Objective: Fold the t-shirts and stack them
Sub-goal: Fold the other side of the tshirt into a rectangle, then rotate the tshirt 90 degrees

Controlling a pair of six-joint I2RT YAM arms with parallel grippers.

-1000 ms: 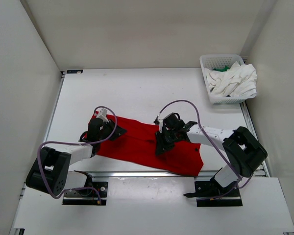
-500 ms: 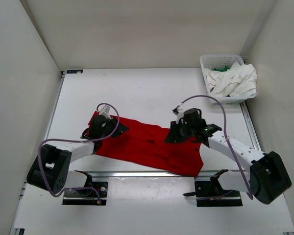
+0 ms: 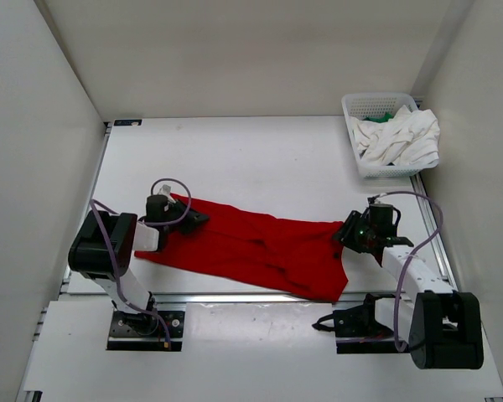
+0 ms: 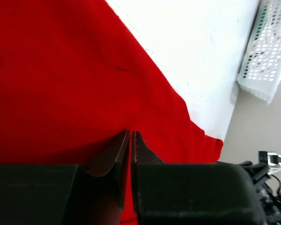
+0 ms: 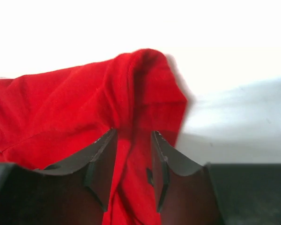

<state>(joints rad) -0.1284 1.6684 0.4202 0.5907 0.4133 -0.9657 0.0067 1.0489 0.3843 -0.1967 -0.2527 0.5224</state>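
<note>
The red t-shirt (image 3: 260,251) lies stretched out across the near half of the table. My left gripper (image 3: 194,221) is shut on its upper left part; in the left wrist view the jaws (image 4: 130,134) pinch the red cloth (image 4: 61,70). My right gripper (image 3: 344,236) is at the shirt's right end; in the right wrist view the jaws (image 5: 133,133) are open over a bunched fold of red cloth (image 5: 61,103). The white t-shirt (image 3: 400,138) is heaped in the basket, with a bit of the green t-shirt (image 3: 385,117) showing behind it.
The white mesh basket (image 3: 370,105) stands at the back right corner, and also shows in the left wrist view (image 4: 267,51). Grey walls enclose the table on three sides. A metal rail (image 3: 235,297) runs along the near edge.
My right gripper has swung far to the right, and the left gripper has stayed roughly in place. The red shirt lies much as it did before.
</note>
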